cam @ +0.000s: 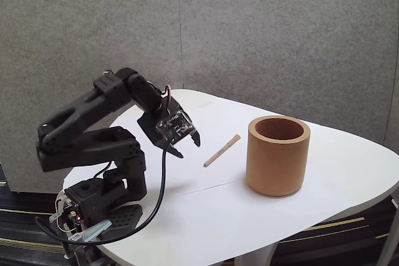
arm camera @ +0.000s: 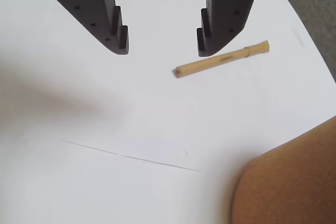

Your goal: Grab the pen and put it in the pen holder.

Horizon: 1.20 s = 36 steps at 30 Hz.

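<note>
The black two-finger gripper [arm camera: 163, 51], jaws partly open and empty, was recorded above the white table [cam: 324, 172] near the thin tan wooden pen [arm camera: 220, 59], lying flat beside the terracotta-brown cylindrical pen holder [cam: 278, 157]; approach judged underway, descent and closure required next.

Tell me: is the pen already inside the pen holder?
No, the pen lies flat on the table beside the pen holder, apart from it.
</note>
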Each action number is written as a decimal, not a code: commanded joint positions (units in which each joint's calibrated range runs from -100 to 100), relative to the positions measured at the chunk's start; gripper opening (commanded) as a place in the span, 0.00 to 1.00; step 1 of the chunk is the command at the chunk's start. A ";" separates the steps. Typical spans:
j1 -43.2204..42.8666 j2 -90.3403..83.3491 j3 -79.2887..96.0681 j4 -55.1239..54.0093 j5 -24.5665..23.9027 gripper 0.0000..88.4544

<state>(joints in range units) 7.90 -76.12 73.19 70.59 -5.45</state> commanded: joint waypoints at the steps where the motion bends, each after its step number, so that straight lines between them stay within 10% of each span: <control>1: 0.30 12.07 -15.70 -0.59 -0.16 0.20; 10: 0.30 34.84 -42.06 -0.59 -0.85 0.20; 24: -2.48 49.57 -51.71 -2.54 -23.85 0.20; 36: -7.46 67.22 -54.33 -15.17 -30.38 0.20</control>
<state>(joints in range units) 0.77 -12.36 24.01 57.80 -35.04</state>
